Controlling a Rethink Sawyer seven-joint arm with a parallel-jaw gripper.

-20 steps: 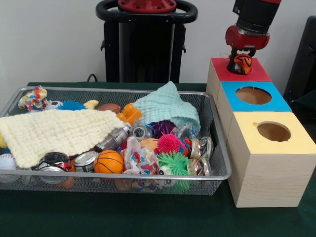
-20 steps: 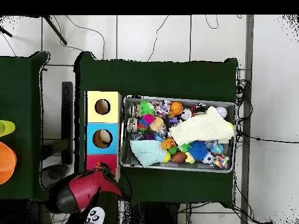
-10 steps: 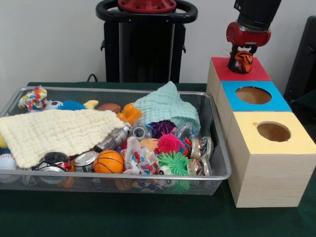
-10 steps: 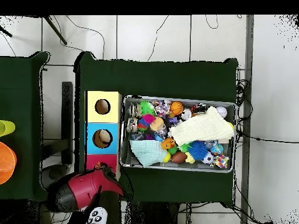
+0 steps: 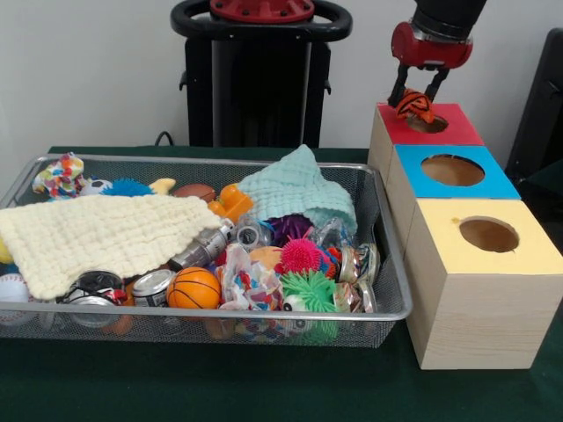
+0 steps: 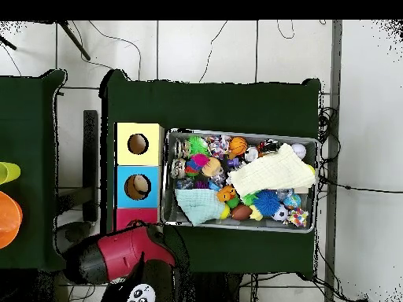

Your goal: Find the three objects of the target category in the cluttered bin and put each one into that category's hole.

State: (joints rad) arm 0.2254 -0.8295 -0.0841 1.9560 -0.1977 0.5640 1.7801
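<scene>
My gripper (image 5: 412, 97) hangs over the red box (image 5: 459, 130) at the far end of the row of boxes. Its fingers (image 5: 394, 93) stand spread apart, open. A small orange and black striped toy (image 5: 413, 107) lies just under the fingertips, at the far-left rim of the red box's hole (image 5: 429, 124). The wire bin (image 5: 388, 264) to the left is full of toys, balls, cans and cloths. In the overhead view the red arm (image 6: 118, 255) covers most of the red box (image 6: 126, 214) and hides the gripper.
A blue box (image 5: 494, 183) and a yellow box (image 5: 528, 257), each with a round hole, stand in line before the red one. A yellow cloth (image 5: 97, 236) and a mint cloth (image 5: 299, 189) cover part of the bin. Orange and green cups (image 6: 6, 212) sit on a side table.
The gripper has risen a little and shifted left, and its fingers have spread. The striped toy, clamped before, now lies at the red box's hole.
</scene>
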